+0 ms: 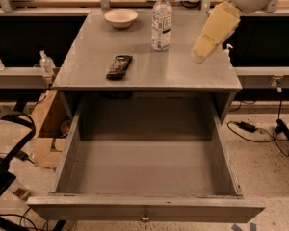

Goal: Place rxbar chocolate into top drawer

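The rxbar chocolate (119, 66), a small dark glossy bar, lies flat on the left half of the grey cabinet top (149, 71). The top drawer (144, 207) is pulled fully open below it, deep and grey, with a small metal knob (145, 217) on its front panel. I see nothing inside the drawer. My gripper (201, 53), cream-coloured under a white arm head, hangs over the right side of the cabinet top. It is well to the right of the bar, below and right of the bottle, and holds nothing that I can see.
A clear water bottle (161, 20) stands at the back centre of the top, and a white bowl (121, 17) sits back left. Cardboard boxes (45, 124) stand on the floor to the left. Cables (260, 131) lie on the floor to the right.
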Available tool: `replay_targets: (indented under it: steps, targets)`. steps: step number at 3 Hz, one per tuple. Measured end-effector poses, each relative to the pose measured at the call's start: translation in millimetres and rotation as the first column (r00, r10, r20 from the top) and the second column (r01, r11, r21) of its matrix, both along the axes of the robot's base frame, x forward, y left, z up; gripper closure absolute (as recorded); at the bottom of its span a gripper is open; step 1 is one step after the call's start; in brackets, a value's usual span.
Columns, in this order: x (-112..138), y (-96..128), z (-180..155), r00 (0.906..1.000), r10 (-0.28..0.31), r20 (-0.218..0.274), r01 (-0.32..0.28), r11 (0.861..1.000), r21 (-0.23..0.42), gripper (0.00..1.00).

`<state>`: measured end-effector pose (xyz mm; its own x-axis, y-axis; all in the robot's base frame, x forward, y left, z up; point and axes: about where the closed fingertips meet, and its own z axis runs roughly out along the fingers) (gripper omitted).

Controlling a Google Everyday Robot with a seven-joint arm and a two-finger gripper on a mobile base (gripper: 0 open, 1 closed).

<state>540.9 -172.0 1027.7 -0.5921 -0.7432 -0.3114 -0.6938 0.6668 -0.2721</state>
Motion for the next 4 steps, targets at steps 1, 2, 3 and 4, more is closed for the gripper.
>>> replay_targets:
  steps: [1,2,3,4]
  targets:
    - [2.4,0.5,0.4,0.9974,-0.072,0.004,0.072,0.997,0.035,0.00]
    - [2.4,0.5,0.4,0.9974,-0.072,0.004,0.072,0.997,0.035,0.00]
    - [11.2,10.7,-5.9,0.9921,-0.125,0.002,0.124,0.989,0.082,0.00]
    - [35.1,40.5,-19.3,0.9720,-0.232,-0.033,0.235,0.965,0.120,0.00]
